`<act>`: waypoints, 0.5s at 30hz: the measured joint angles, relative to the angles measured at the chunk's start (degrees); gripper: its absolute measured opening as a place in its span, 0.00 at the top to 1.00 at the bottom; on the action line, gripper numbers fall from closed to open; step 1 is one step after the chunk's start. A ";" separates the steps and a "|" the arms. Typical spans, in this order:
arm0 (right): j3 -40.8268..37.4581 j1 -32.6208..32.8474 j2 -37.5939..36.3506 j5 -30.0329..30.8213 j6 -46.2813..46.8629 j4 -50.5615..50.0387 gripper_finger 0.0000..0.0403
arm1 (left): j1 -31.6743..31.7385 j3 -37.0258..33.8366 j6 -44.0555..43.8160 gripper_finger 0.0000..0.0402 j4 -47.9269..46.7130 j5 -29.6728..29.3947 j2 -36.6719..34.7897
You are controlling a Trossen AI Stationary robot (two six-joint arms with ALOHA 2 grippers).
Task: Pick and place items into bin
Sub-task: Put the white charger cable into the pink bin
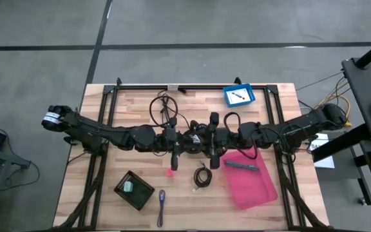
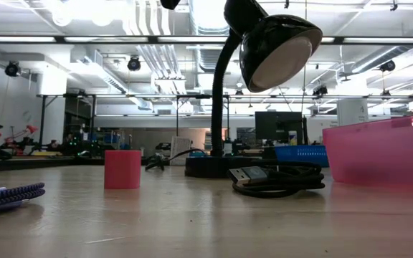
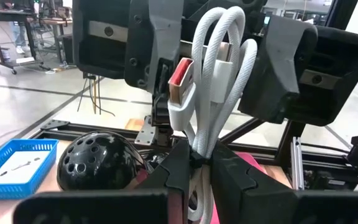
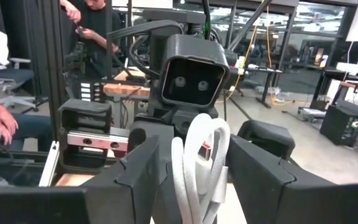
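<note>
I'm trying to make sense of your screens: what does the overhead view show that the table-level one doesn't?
Only the high view: the left arm and right arm meeting mid-table, and a teal marker in the bin. Only the low view: the black lamp with its neck and shade, and the hall behind. Both: the bin, pink cube and black cable.

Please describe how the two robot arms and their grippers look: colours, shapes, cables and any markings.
Both arms are dark and jointed, with thin black cables looping beside their middle joints in the high view. The left arm has a pale band near its outer end. The left gripper has two blocky black fingers with angular inner faces. The right gripper has similar chunky black fingers. I see no readable markings.
</note>
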 joint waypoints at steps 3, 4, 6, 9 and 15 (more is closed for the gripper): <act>0.34 0.00 0.00 0.07 -0.07 -0.86 0.60 | 0.00 0.02 0.00 0.94 0.00 0.02 0.00; 0.51 0.00 0.00 0.11 -0.12 -1.31 0.61 | 0.00 0.02 -0.02 0.94 0.00 0.02 0.00; 0.91 0.00 0.00 0.18 -0.13 -2.40 0.62 | 0.00 0.02 -0.11 0.94 -0.12 0.02 0.00; 0.98 0.00 -0.02 0.28 -0.16 -2.51 0.66 | 0.00 0.02 -0.11 0.94 -0.19 0.07 0.00; 0.98 0.00 -0.39 0.28 -0.13 -2.43 0.79 | -0.04 0.02 -0.22 0.93 0.08 0.11 0.00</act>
